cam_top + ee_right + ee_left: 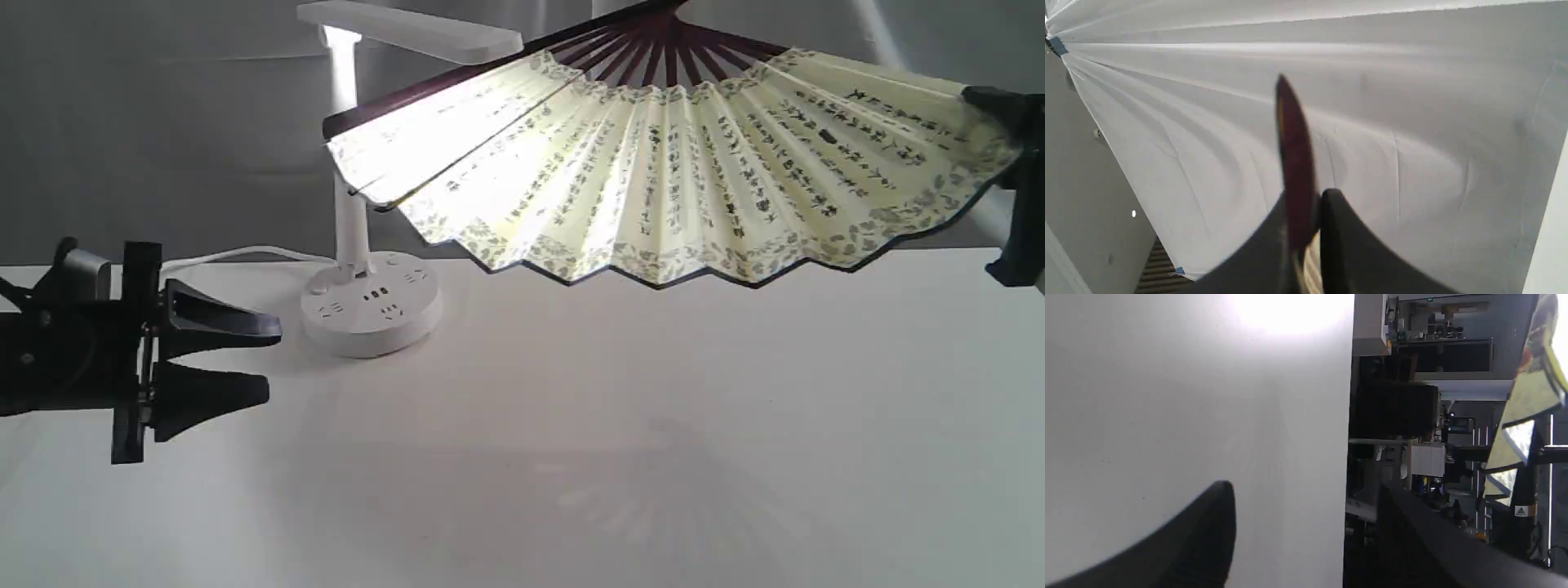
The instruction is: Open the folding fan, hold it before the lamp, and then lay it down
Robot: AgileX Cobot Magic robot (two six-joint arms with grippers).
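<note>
The folding fan [669, 180] is spread fully open and hangs in the air before the lamp [349, 204], pivot up and cream leaf down. Its left part glows where it overlaps the lit lamp head [408, 28]. My right gripper [984, 102] is shut on the fan's right guard at the view's right edge. In the right wrist view the maroon guard [1294, 155] sticks out between the black fingers [1343, 232]. Left of the lamp base [371, 306], my left gripper [272, 362] stands open and empty well above the table; its fingers [1208, 531] are wide apart.
The white table [571, 457] carries the fan's faint shadow in its middle. A white cord [237, 255] runs left from the lamp base. A grey cloth backdrop [163, 122] closes the rear. Room clutter [1425, 457] shows beyond the table edge in the left wrist view.
</note>
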